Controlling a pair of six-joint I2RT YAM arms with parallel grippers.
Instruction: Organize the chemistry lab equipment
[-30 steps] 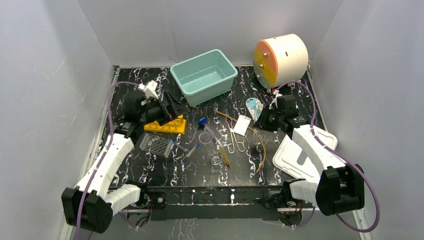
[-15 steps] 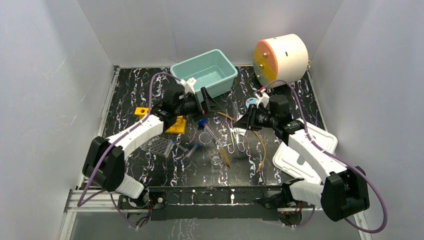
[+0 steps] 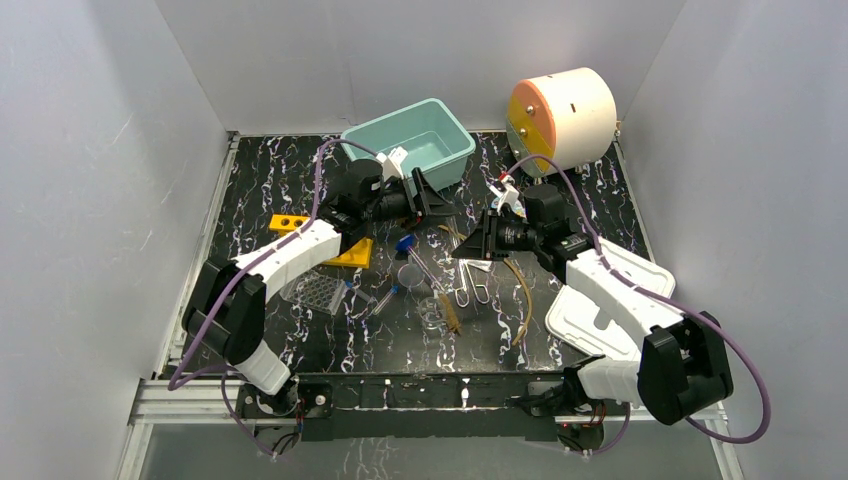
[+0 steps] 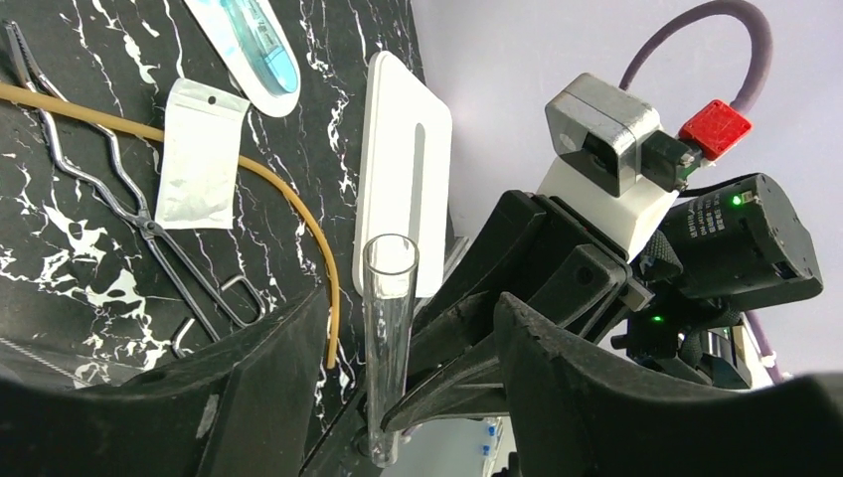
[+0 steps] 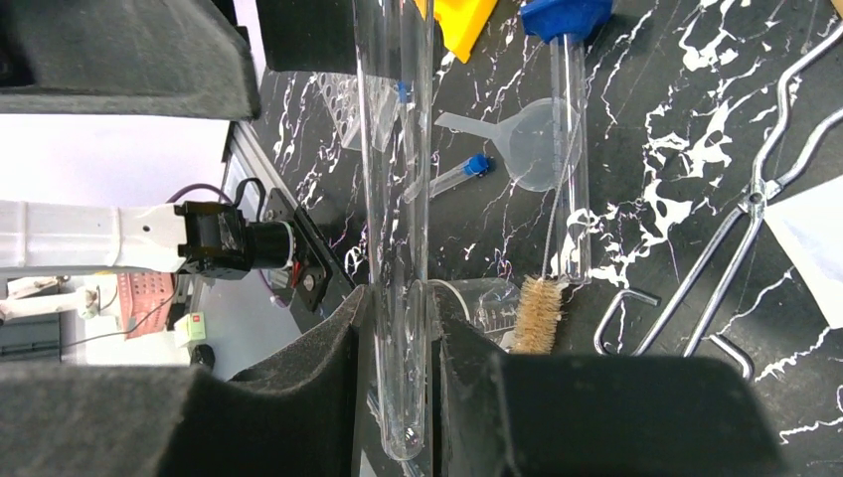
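Above the black marbled table [image 3: 260,180], right claw [image 5: 398,298] pinching 1 clear glass tube [image 5: 393,149], left claw [image 4: 408,308] spread wide around it.

No word, number or brand legible anywhere. On the blue-and-white packet [image 4: 249,40], only a blue shape, no lettering to make out. On the pinkish sheet [image 5: 149,298] past the table edge, marks too small to read. Nothing printed on the white card [image 4: 199,154]. Two small green indicator lights lit on the black motor housing [image 4: 741,248].
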